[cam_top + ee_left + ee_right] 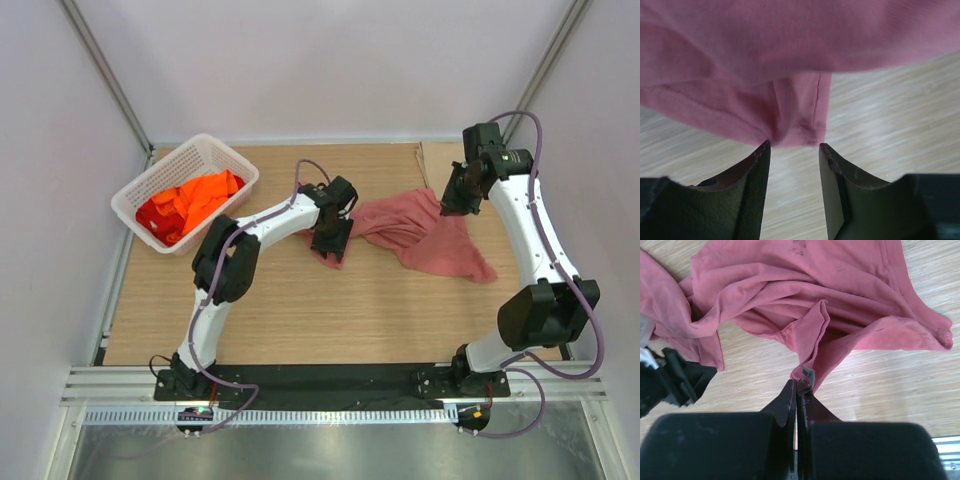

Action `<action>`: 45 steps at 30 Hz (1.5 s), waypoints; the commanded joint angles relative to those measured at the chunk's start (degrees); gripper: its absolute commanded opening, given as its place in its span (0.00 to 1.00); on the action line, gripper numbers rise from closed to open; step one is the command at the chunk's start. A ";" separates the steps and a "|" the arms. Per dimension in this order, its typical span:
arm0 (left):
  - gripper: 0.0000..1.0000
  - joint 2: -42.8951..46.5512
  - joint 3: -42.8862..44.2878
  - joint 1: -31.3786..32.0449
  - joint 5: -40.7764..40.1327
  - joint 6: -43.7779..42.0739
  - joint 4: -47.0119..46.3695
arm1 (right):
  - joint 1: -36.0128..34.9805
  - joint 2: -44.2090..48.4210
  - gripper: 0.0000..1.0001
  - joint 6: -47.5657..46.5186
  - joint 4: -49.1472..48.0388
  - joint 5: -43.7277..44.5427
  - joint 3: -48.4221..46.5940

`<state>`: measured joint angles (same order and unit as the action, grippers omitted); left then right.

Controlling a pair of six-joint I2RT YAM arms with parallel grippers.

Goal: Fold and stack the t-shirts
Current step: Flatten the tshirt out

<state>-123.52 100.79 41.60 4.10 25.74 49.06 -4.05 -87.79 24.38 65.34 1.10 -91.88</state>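
We see a dusty salmon-pink t-shirt lying crumpled and unfolded, spread in loose folds well to the right of the white lattice basket, one edge drawn up into a peak. Inside that basket a bright orange t-shirt sits bunched over a red t-shirt, both unfolded.

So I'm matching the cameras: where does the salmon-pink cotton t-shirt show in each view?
Top external: salmon-pink cotton t-shirt, centre-right.
Left wrist: upper half, above open left jaws.
Right wrist: upper half, fold pinched in shut right jaws.
Shared landmark: light wooden tabletop.
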 commanded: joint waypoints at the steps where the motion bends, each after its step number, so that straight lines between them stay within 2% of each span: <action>1: 0.45 -2.50 3.61 -0.03 3.11 -0.51 -1.16 | -0.25 2.71 0.02 -0.65 -1.36 -0.40 0.29; 8: 0.46 -5.50 6.78 0.49 3.55 -0.86 -0.28 | -0.25 2.80 0.02 -1.27 -1.09 -0.40 0.38; 10: 0.41 -4.80 6.17 0.84 2.94 0.01 -0.10 | -0.25 2.54 0.02 -1.27 -0.92 -2.33 0.12; 12: 0.41 -4.01 5.64 1.37 1.62 0.45 -0.19 | -0.34 2.53 0.02 -1.35 -0.83 -2.42 -0.32; 18: 0.54 0.12 5.82 4.44 -8.82 0.46 2.88 | -0.25 2.45 0.02 -1.62 -1.09 -2.60 -0.06; 22: 0.55 1.18 5.20 6.99 -9.20 -1.48 2.89 | -0.25 2.71 0.02 -1.53 -1.27 -2.34 0.21; 24: 0.53 0.22 4.85 7.00 -7.88 -1.30 2.54 | -0.25 2.89 0.02 -1.44 -1.36 -2.33 0.38; 25: 0.49 -0.13 5.03 7.00 -7.09 -1.30 2.53 | -0.25 2.97 0.02 -1.53 -1.36 -2.33 0.47; 27: 0.46 -1.45 5.55 7.00 -7.09 -1.13 2.71 | -0.25 3.06 0.02 -1.53 -1.53 -2.42 0.47; 38: 0.45 -6.02 8.01 7.00 -8.23 -2.36 2.89 | -0.25 4.12 0.02 -1.53 -1.45 -2.33 1.61; 44: 0.37 -7.78 8.02 6.91 -8.49 -2.18 2.01 | -0.25 4.64 0.02 -1.71 -1.27 -2.07 1.88; 45: 0.34 -7.96 7.93 7.00 -8.58 -2.18 1.92 | -0.25 4.64 0.02 -1.71 -1.27 -2.07 2.14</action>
<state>-130.43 107.20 48.69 -3.62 24.38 51.70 -4.05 -85.78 23.68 64.77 -0.80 -89.95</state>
